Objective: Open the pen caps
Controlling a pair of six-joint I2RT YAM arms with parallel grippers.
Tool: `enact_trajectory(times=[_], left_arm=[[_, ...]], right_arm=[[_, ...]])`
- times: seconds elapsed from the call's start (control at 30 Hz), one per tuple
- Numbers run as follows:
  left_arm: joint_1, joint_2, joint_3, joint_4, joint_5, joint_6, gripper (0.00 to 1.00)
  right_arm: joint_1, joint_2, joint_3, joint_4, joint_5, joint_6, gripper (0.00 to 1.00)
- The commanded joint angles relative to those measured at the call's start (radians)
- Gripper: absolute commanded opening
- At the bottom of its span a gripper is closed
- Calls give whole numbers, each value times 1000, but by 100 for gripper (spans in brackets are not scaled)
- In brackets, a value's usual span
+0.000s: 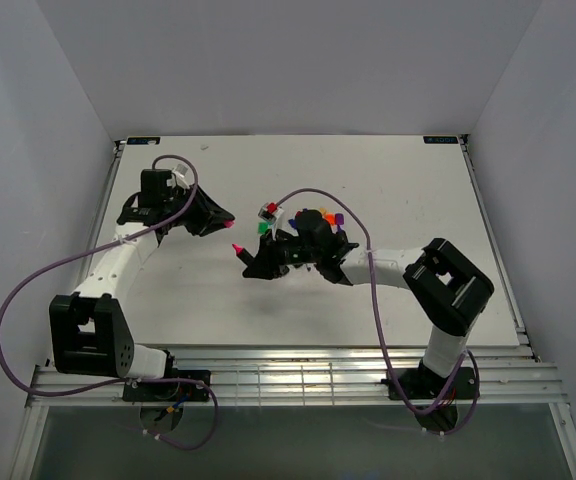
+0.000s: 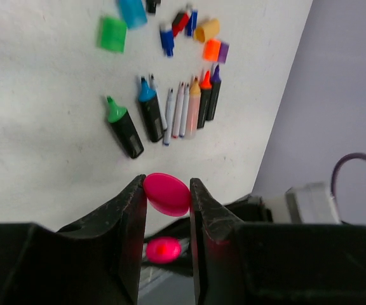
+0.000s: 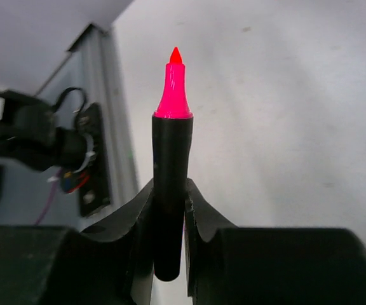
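Magenta cap [image 2: 168,196] in left claw [image 2: 167,188], uncapped marker [image 3: 172,140] in right claw [image 3: 169,190]

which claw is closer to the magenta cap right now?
Left. The left claw is shut on the magenta cap itself. The right claw grips the uncapped magenta marker, its tip a short way off from the cap, not touching.

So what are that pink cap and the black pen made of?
The magenta cap between the left fingers looks like smooth plastic: even colour, soft sheen. The marker barrel looks like matte black plastic, with little shine. Its pink nib section seems glossier plastic; the very tip may be felt, hard to tell.
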Motion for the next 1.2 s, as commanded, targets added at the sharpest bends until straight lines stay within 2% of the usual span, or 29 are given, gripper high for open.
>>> enact_trajectory(times=[0.0, 0.07, 0.1, 0.13, 0.17, 0.2, 0.33, 0.4, 0.53, 0.67, 0.83, 0.93, 1.03, 1.17], left_arm=[[51, -61, -6, 128, -64, 17, 0], [51, -64, -11, 131, -64, 19, 0], [51, -60, -11, 129, -65, 19, 0], [52, -56, -10, 120, -70, 19, 0], [54, -52, -8, 118, -74, 19, 0], [55, -49, -5, 114, -79, 19, 0], [58, -49, 35, 53, -169, 56, 0], [58, -47, 73, 19, -233, 83, 0], [58, -67, 92, -78, -307, 148, 0], [60, -135, 18, -89, -343, 174, 0], [57, 31, 21, -51, -167, 231, 0], [41, 135, 36, -3, -107, 237, 0], [8, 251, 101, -6, -116, 248, 0], [-15, 365, 164, 0, -108, 243, 0]], right_arm=[[31, 2, -8, 251, -384, 196, 8], [29, 4, 26, 209, -332, 177, 8], [32, -5, 49, 46, -289, 127, 8], [52, -13, 76, -68, -120, 59, 8], [63, -16, 103, -159, -27, -40, 8], [73, -16, 136, -268, 43, -61, 8], [73, 22, 179, -425, 298, -89, 8], [75, 80, 234, -492, 342, -124, 8], [84, 131, 236, -506, 426, -133, 8], [89, 183, 258, -517, 506, -141, 8], [92, 228, 275, -566, 608, -136, 9], [92, 228, 267, -575, 629, -130, 16], [92, 226, 259, -578, 627, -133, 23], [92, 219, 249, -574, 629, -130, 37]])
